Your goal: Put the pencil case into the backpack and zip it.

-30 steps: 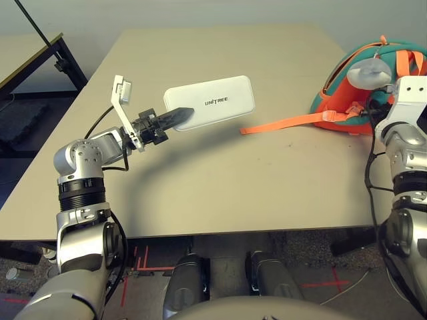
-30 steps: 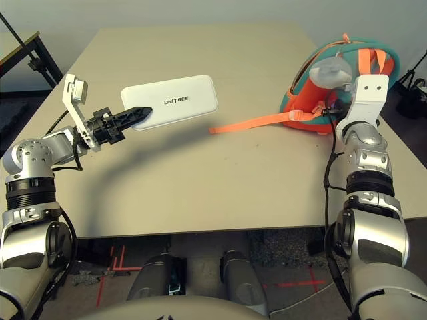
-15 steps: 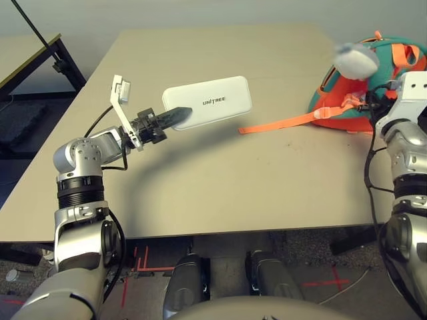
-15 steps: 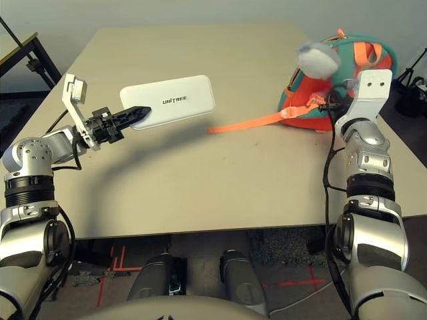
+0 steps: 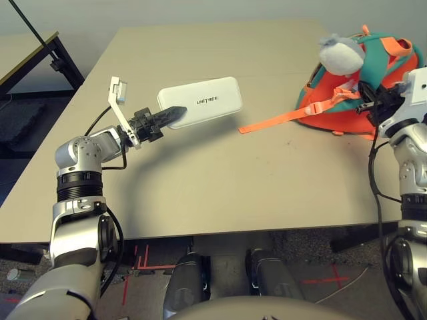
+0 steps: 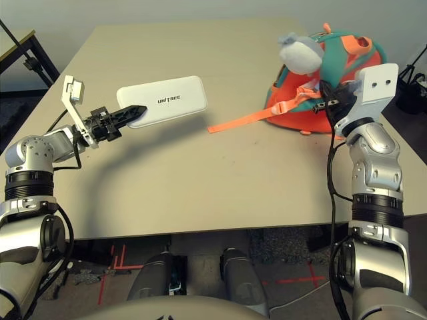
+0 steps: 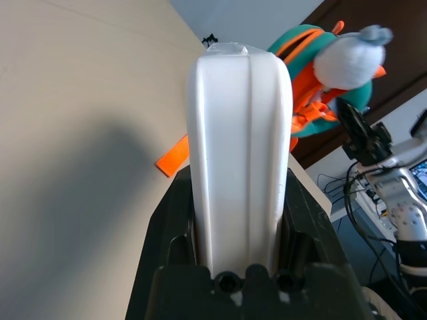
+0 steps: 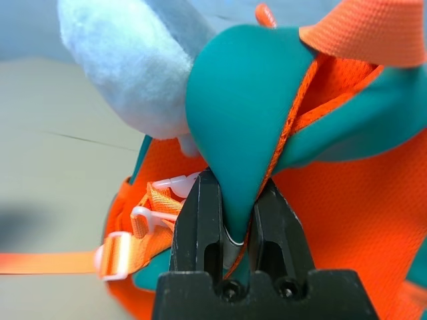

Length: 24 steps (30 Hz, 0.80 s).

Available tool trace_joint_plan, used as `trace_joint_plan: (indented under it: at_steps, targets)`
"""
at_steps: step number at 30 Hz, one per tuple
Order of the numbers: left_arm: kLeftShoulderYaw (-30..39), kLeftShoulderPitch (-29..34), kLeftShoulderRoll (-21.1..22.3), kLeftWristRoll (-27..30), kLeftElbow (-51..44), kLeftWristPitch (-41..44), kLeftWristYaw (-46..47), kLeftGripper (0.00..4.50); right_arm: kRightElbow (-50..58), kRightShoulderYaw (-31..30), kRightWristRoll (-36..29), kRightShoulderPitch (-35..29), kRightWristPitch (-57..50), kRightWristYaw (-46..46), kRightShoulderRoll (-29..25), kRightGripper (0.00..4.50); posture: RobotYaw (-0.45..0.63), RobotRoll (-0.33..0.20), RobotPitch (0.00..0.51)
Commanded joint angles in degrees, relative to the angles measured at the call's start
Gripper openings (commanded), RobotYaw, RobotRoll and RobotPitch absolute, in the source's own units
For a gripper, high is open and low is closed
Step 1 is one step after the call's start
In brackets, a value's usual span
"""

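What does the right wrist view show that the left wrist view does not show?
Right wrist view alone: the right end effector shut on a teal fold of the backpack, seen close, with white strap buckles.

Left wrist view alone: the left end effector clamped on the white pencil case, which is held edge-on above the table.

Both: the backpack's teal and orange fabric, its grey plush piece and an orange strap.

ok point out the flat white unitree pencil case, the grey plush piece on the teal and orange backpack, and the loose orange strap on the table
flat white pencil case (image 5: 200, 102): left eye view, its top face beside the lettering
grey plush piece (image 5: 340, 55): left eye view, its middle
loose orange strap (image 5: 277, 119): left eye view, midway along
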<state>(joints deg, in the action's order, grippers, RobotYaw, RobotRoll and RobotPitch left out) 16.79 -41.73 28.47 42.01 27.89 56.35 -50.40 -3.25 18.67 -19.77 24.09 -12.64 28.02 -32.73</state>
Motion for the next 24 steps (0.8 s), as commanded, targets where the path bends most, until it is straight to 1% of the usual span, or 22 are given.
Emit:
trace_joint_plan:
  at_steps: [1,5,9,12,17,24]
  targets:
    - [-0.47,-1.99,1.08,-0.84,1.19,-1.73,-1.98,1.41,9.3,1.55,-4.07,-0.84,-2.11,1.28,-1.16,0.22,-0.19,0.0,0.041]
    - [-1.08,-3.4,1.46,-1.91,3.41,-2.76,-3.28,1.41,17.11,1.97,-6.75,-5.53,-6.69,2.02,-1.74,0.21,-0.2,0.0,0.043]
    - [-1.84,-4.94,2.24,-3.15,5.44,-4.18,-4.69,1.41,23.71,1.08,-9.81,-10.12,-10.29,2.03,-0.28,0.21,-0.21,0.0,0.045]
    - [-2.43,-5.52,2.84,-4.25,5.3,-5.94,-5.22,1.41,25.99,1.09,-11.31,-11.69,-11.89,1.22,0.71,0.21,-0.21,0.0,0.044]
    - [-4.27,-7.17,4.36,-4.33,1.57,-5.43,-8.67,1.41,24.8,-1.94,-7.86,-14.48,-10.43,2.53,0.63,0.21,-0.21,0.0,0.039]
    - [-8.25,-9.49,8.32,-5.44,-2.03,-8.02,-16.47,1.41,20.1,-3.38,-5.36,-16.91,-7.51,5.27,0.67,0.2,-0.2,0.0,0.032]
